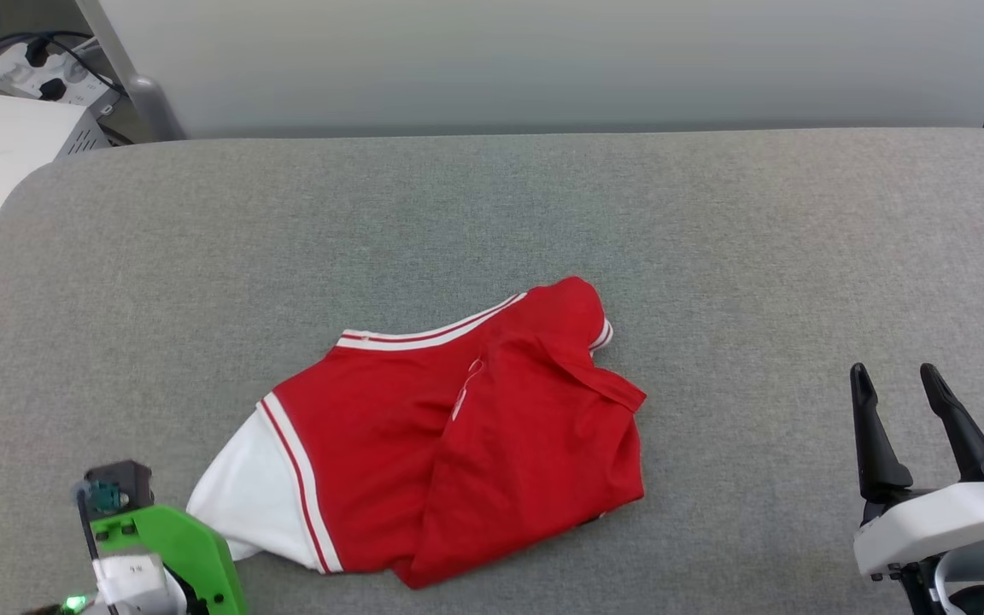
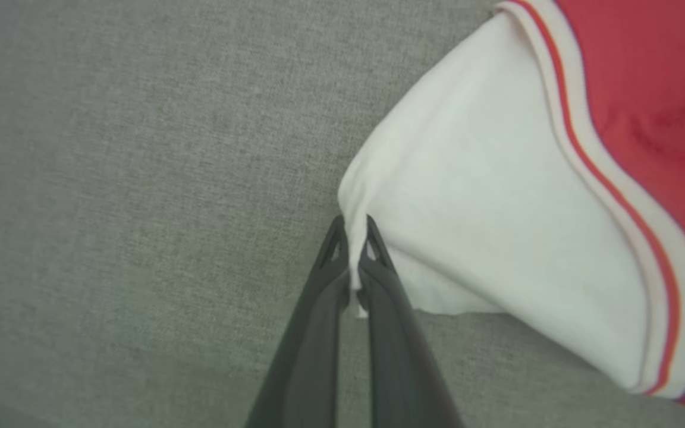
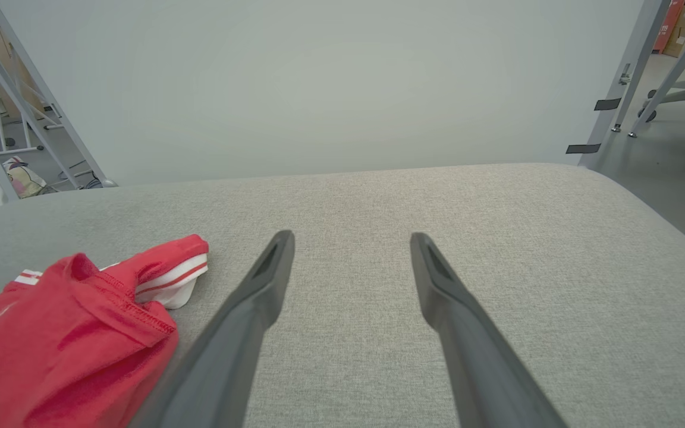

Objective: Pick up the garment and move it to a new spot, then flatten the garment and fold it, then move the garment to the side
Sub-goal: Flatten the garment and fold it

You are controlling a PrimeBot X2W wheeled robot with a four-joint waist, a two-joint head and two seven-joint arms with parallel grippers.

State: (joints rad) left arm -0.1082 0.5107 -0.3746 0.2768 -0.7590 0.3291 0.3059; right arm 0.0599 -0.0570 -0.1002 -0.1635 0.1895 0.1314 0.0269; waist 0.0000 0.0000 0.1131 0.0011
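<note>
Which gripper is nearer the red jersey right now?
Left. The left gripper is shut on the garment, pinching the edge of its white sleeve. The right gripper is open over the bare grey surface to the garment's right, not touching it.

support surface: a wide grey woven-fabric padded surface with rounded corners, spanning the head view from side to side. one item lies directly on it: a red soft-fabric sports jersey with a white sleeve panel and red-and-white striped trim. the jersey lies crumpled and folded over itself, left of centre, in the near half; its white panel points to the near left.
</note>
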